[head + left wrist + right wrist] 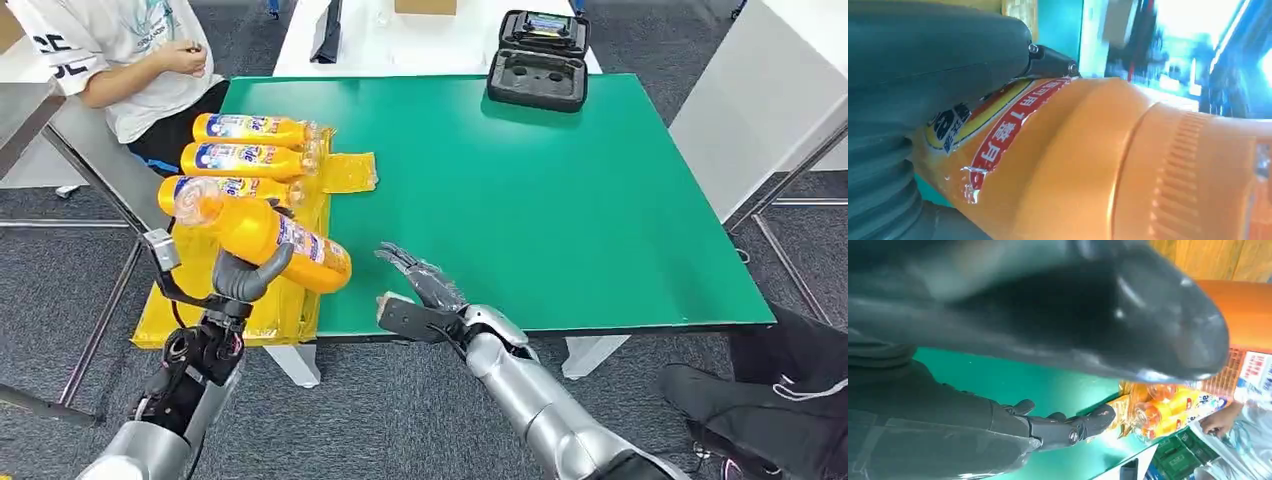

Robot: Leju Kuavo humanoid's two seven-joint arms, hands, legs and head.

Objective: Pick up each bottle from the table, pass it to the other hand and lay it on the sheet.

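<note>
Now we see the left hand (243, 277) wrapped around an orange bottle (265, 233), holding it tilted in the air over the near end of the yellow sheet (175, 312), presumably so it can join the three laid bottles (248, 158) lying side by side there. Our right hand (418, 295) hovers with its fingers apart over the green tabletop (560, 200), holding nothing as far as we can judge, likely having just given the bottle over.

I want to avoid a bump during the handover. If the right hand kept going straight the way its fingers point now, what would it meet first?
Probably the orange bottle held by the left hand. The right hand, open, points up-left across the green table toward it; depth is unclear, so it might pass underneath.
</note>
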